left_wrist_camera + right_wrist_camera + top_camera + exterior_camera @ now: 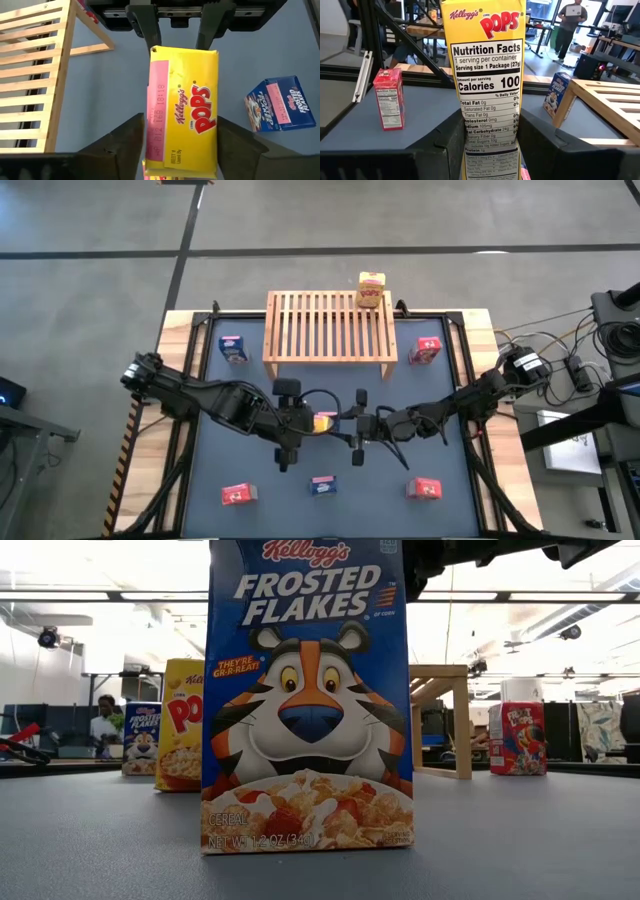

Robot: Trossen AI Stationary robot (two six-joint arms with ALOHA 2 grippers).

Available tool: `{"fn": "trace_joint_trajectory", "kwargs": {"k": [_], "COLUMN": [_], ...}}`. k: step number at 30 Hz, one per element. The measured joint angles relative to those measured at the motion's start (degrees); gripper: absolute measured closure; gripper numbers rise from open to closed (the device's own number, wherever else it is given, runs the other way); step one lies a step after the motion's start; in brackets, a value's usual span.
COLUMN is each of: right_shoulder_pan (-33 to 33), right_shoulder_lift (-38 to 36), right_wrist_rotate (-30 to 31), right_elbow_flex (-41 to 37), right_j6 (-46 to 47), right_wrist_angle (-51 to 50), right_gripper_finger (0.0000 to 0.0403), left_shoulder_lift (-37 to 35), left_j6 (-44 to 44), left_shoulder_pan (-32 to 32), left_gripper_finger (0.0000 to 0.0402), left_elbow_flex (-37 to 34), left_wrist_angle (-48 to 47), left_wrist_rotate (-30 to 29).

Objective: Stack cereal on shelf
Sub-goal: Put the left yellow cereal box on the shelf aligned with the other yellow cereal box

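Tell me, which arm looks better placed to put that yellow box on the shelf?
Probably right: its end effector clamps the yellow box, shelf close beside; the left end effector sits opposite.

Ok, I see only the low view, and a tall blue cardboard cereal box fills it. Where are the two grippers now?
Observer: Both are at the table's middle. The left gripper and the right gripper face each other.
Operator: Is something between them?
Observer: Yes, a small yellow cardboard cereal box. In the wrist views, each gripper's fingers press on its sides.
Operator: And the light wooden slatted shelf?
Observer: The shelf has mostly bare slats. A second yellow box is at its far right corner.
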Motion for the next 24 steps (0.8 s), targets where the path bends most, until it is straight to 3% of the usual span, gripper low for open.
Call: {"fn": "trace_joint_trajectory", "kwargs": {"k": [7,14,18,24], "right_shoulder_pan": [-0.5,-2.6,-4.6,-9.8], "right_shoulder_lift": [-0.9,-7.6,-14.2,-26.8], "right_wrist_rotate": [0.4,0.0,-0.9,-6.2], "right_elbow_flex": [0.0,-0.4,-1.5,-5.3], "right_j6": [-0.5,0.0,-0.6,-2.9], "right_wrist_angle": [-0.3,-8.7,-13.8,-18.0], "right_gripper_finger": [0.0254,0.0249,0.025,0.0252], "left_shoulder_lift": [-3.3,-11.0,-17.5,-29.1], "left_j6": [0.3,1.5,4.6,9.9], "left_shoulder_pan": [0.1,0.1,0.1,0.1], "left_gripper_finger": [0.0137,0.0131,0.0134,0.0134], "left_elbow_flex": [0.0,-3.8,-12.8,-32.1], "left_wrist_angle": [-4.0,0.6,9.8,30.8], "left_wrist_rotate": [-0.8,-2.0,-1.9,-1.7]}}
